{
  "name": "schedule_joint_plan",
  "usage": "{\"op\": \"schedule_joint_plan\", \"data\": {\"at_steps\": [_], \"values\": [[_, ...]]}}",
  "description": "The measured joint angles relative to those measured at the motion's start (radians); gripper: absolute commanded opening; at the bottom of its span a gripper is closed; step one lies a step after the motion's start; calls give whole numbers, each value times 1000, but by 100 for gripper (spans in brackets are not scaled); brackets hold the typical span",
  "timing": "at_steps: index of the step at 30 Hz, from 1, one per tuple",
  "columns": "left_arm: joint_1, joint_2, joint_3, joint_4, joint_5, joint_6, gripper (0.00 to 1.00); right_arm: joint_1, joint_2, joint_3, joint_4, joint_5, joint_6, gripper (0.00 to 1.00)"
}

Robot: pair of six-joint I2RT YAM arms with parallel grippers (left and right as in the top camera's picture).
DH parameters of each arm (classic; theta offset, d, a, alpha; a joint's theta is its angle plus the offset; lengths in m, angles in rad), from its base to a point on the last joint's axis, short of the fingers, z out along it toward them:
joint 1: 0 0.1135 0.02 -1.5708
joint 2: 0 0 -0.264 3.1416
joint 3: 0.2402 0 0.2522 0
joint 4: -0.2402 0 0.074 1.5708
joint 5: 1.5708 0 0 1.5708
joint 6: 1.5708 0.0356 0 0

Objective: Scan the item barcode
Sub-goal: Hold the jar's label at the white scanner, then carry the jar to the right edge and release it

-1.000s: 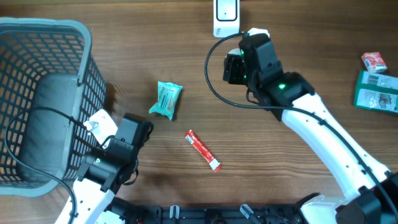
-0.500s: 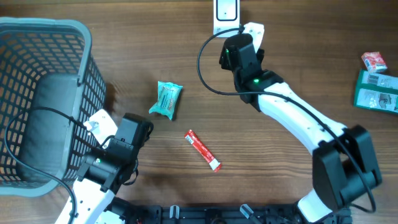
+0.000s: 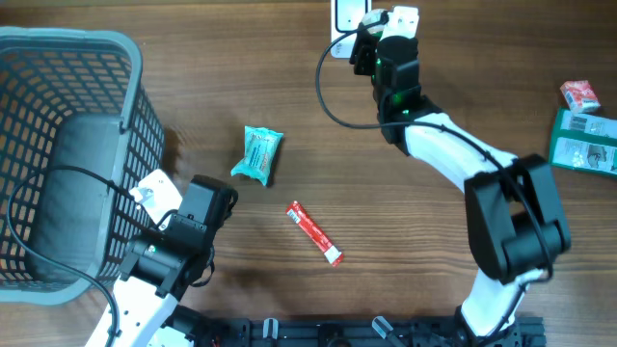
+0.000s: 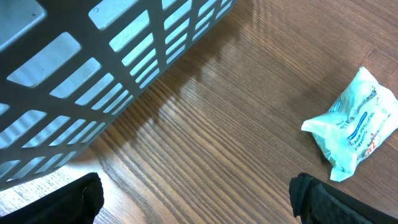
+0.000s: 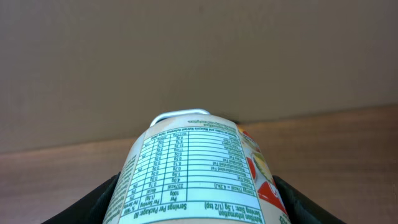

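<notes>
The can (image 5: 196, 171) sits clamped between the jaws of the right gripper (image 3: 384, 29), whose dark fingers (image 5: 109, 200) press on its two sides in the wrist view, with the can's end pointing away from the camera. From overhead, that gripper is at the far edge of the tabletop (image 3: 193, 87), with the can just beside the white scanner (image 3: 343, 15); whether the two touch cannot be told. The left gripper (image 4: 196, 199) hangs with its jaws wide apart and nothing between them, well above the wood beside the grey basket (image 3: 58, 58), with a teal packet (image 3: 258, 154) near it. A red stick (image 3: 314, 233) lies mid-table, well apart from the can, and a red pack (image 3: 579, 94) and a green box (image 3: 584, 142) lie at the right edge. The tabletop is dark brown wood with a clear grain; beyond its far edge the right wrist view shows a plain beige wall. The can's label faces the wrist camera upside down: a nutrition table in green print on white, where "Servings Per Package" and "Serving Size" can be read; the smaller rows are too fine to read. The packet's blue and red lettering is too small to read.
</notes>
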Motion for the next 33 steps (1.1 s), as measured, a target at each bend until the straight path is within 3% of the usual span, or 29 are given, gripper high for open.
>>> {"op": "schedule_joint_plan", "data": {"at_steps": [11, 21, 29, 33], "values": [[0, 0, 0, 0, 0, 0, 100, -10, 317, 320, 66, -120, -1, 48], [0, 0, 0, 0, 0, 0, 100, -10, 375, 361, 110, -123, -1, 46], [0, 0, 0, 0, 0, 0, 100, -13, 336, 408, -90, -131, -1, 45], [0, 0, 0, 0, 0, 0, 100, -79, 122, 412, -340, -150, -1, 45]]}}
